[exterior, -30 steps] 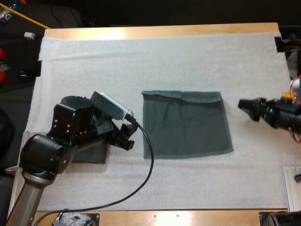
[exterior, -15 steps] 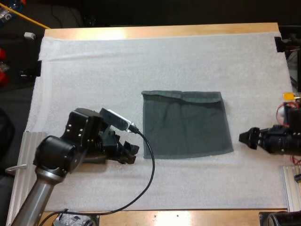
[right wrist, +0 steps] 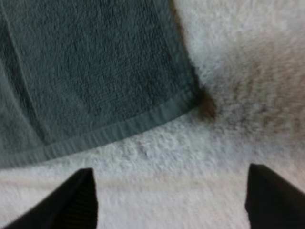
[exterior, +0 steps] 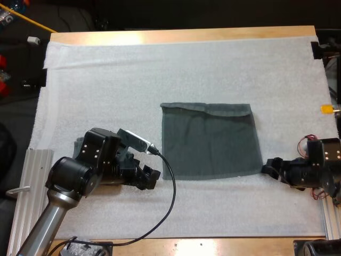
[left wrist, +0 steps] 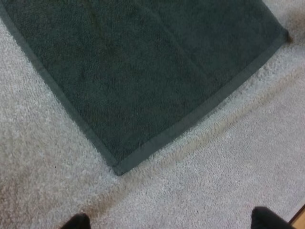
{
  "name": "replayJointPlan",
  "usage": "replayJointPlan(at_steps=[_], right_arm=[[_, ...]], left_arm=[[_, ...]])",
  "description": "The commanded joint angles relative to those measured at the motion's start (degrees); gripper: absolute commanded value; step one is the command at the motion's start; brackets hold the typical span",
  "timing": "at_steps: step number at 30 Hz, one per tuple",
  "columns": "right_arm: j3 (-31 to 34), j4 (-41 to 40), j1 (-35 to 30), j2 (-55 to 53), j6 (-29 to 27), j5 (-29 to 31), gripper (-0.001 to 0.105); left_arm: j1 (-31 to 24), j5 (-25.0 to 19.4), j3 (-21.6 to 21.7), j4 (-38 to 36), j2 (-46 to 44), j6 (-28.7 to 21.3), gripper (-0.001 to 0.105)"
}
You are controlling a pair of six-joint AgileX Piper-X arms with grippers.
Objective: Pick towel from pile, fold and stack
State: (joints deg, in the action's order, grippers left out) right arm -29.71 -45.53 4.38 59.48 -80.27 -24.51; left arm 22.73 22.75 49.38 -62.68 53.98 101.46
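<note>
towel (exterior: 210,141) lying flat; near corners just ahead of left claw (exterior: 152,178) and right claw (exterior: 270,170), both spread; folding, stacking remain

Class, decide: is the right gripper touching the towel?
Apart. The right wrist view shows the right gripper open and short of the towel, with bare mat between them.

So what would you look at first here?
The big dark towel, spread out in the middle of the white mat. Then the two black pincers: the left pincer by its near left corner, the right pincer by its near right corner, both open.
</note>
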Motion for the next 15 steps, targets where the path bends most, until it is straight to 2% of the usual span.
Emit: replayJointPlan(at_steps=[1, 3, 15], right_arm=[[0.13, 2.04, -0.03, 0.92, 0.75, -1.62, 0.058], [0.2, 4.77, -0.03, 4.27, 1.93, -1.7, 0.051], [0.2, 13.65, -0.03, 16.66, 5.5, -5.17, 0.051]], left_arm=[[0.23, 0.65, 0.1, 0.47, -0.2, 0.28, 0.065], [0.23, 0.65, 0.1, 0.47, -0.2, 0.28, 0.065], [0.23, 0.65, 0.1, 0.47, -0.2, 1.56, 0.065]])
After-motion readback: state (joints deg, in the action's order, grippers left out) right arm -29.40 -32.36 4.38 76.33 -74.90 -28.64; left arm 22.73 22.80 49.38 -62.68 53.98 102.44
